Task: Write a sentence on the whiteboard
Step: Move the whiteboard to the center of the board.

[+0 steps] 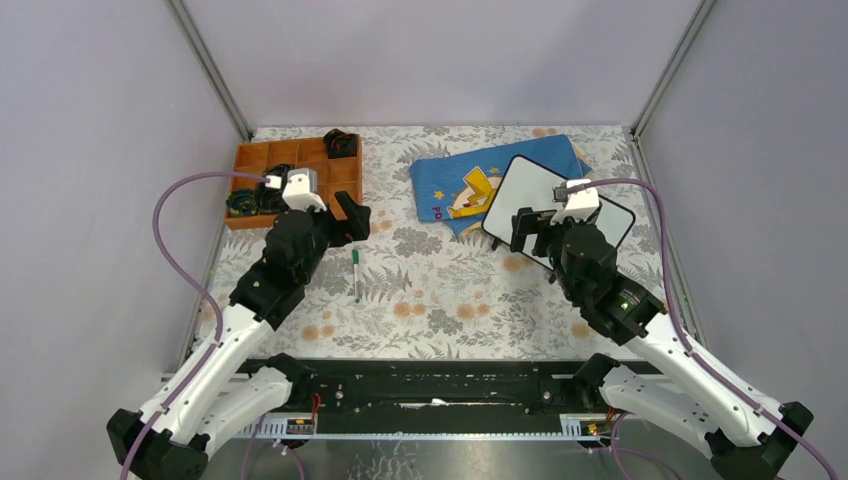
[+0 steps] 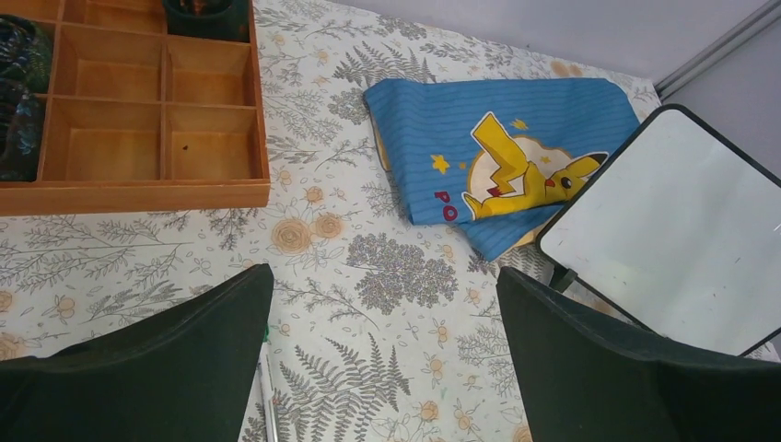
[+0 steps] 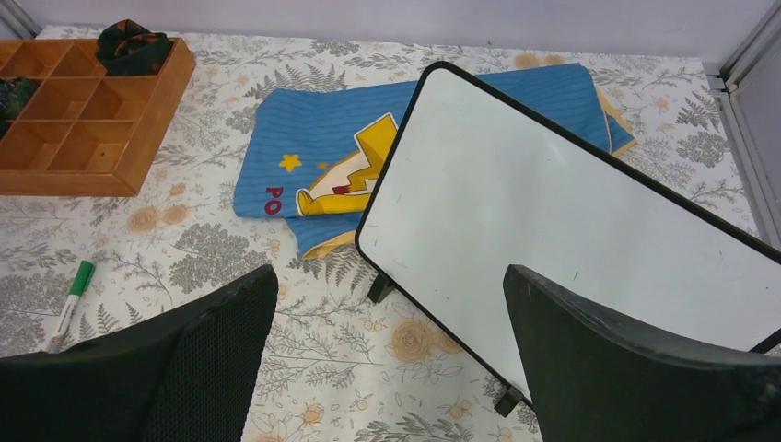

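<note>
Though the left tool (image 2: 382, 364) and right tool (image 3: 387, 364) gape empty, the whiteboard (image 3: 553, 212) is blank and the green-capped marker (image 1: 355, 272) lies ungrasped.

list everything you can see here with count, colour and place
whiteboard: one, white with black rim, blank, propped on feet at right
cloth: one, blue with yellow cartoon, far middle, partly behind whiteboard
marker: one, white with green cap, lying mid-table
tray: one, orange-brown wood, far left
dark items: at least three, in tray compartments
table cover: one, pale floral
left gripper: one, black, open, empty, near marker
right gripper: one, black, open, empty, facing whiteboard
</note>
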Motion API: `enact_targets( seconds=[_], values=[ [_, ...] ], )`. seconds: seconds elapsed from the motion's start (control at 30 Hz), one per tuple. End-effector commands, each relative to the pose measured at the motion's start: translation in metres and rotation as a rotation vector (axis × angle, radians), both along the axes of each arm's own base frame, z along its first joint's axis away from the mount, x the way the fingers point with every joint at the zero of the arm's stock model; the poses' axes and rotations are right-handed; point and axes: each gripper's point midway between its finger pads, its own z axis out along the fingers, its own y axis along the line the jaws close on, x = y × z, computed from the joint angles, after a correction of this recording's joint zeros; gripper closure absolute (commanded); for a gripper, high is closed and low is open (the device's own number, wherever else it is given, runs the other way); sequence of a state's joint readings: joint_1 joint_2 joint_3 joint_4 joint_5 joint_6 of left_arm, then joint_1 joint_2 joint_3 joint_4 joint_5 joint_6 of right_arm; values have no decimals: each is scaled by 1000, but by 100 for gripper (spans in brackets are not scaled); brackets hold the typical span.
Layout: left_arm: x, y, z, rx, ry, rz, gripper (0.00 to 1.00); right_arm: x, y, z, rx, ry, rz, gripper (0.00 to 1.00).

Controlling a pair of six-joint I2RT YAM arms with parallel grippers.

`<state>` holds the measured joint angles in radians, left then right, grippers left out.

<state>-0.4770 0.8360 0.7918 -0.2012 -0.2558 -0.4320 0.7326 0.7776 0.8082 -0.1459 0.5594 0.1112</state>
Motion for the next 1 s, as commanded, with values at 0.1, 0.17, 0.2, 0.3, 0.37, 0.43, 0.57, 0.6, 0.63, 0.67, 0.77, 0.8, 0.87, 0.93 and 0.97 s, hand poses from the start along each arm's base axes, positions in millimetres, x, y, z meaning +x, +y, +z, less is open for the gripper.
enact_targets(
  seconds=[0.1, 0.17, 0.2, 0.3, 0.37, 0.43, 0.57, 0.6, 0.63, 0.67, 0.77, 0.8, 0.87, 0.93, 0.97],
  values=[
    [3, 11, 13, -35, -63, 61, 1, -1, -3, 11, 62, -18, -14, 0],
    [4, 11, 12, -34, -60, 63, 1, -2, -3, 11, 64, -13, -8, 0],
    [5, 11, 11, -31, -56, 64, 1, -2, -2, 11, 65, -11, -4, 0],
    [7, 12, 6, -20, -40, 74, 1, -4, 1, 10, 67, -3, 15, 0],
    [9, 13, 2, -2, -23, 87, 1, -5, 2, 8, 70, 10, 19, 0],
    [12, 20, -3, 12, -4, 127, 1, -6, 3, 4, 69, 33, 22, 0],
    [14, 30, -17, 50, 29, 183, 1, -11, 0, -14, 69, 107, -1, 0],
    [14, 31, -22, 61, 45, 188, 1, -12, -1, -20, 73, 130, -11, 0],
    [16, 31, -27, 73, 65, 192, 1, -14, 0, -26, 76, 151, -11, 0],
    [17, 30, -32, 84, 86, 192, 1, -16, 1, -34, 82, 177, -7, 0],
    [20, 20, -46, 98, 146, 156, 1, -25, 9, -52, 133, 222, 28, 1],
    [21, 13, -50, 95, 158, 115, 1, -27, 10, -58, 152, 233, 32, 2],
    [20, -15, -54, 67, 168, -31, 1, -30, 8, -68, 175, 248, 18, 5],
    [15, -46, -55, 27, 175, -197, 1, -31, 3, -78, 187, 261, -20, 7],
    [12, -60, -55, 12, 180, -270, 1, -32, 0, -84, 183, 270, -42, 8]
  ],
)
